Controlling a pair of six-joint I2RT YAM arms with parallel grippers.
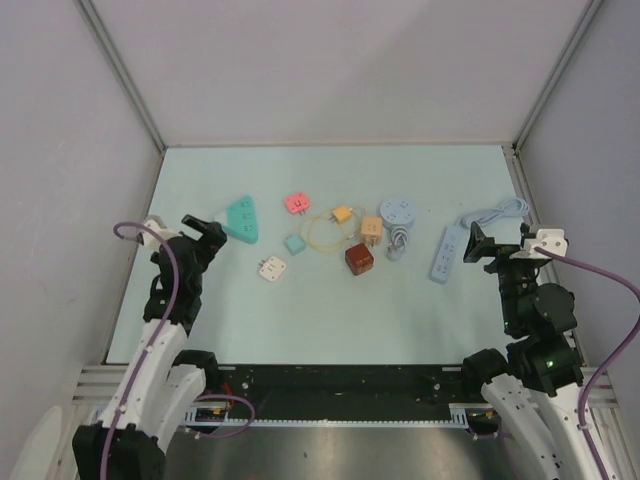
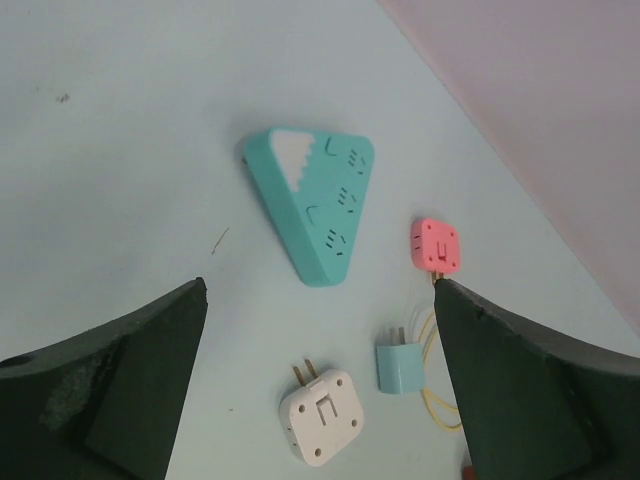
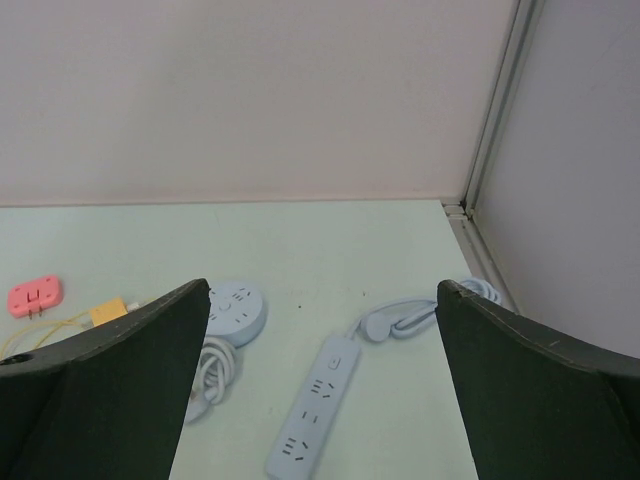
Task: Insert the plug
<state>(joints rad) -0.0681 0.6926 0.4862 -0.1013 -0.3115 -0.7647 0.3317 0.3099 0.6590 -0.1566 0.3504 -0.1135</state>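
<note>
On the pale table [image 1: 330, 310] picking has not begun: the left gripper [image 1: 205, 232] and right gripper [image 1: 478, 246] gape empty. The next move is probably to grasp the white plug [image 1: 272, 269].

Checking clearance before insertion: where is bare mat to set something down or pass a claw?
Bare: the near band of mat in front of the white adapter and brown cube; also the far band behind the pink adapter and round strip. Crowded: the middle row, triangular strip to long strip.

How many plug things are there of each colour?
Teal: 2, triangle strip, small charger
Blue: 2, round strip, long strip
Pink adapter: 1
White adapter: 1
Yellow plug: 1
Orange cube: 1
Dark red cube: 1
Total: 9
</note>
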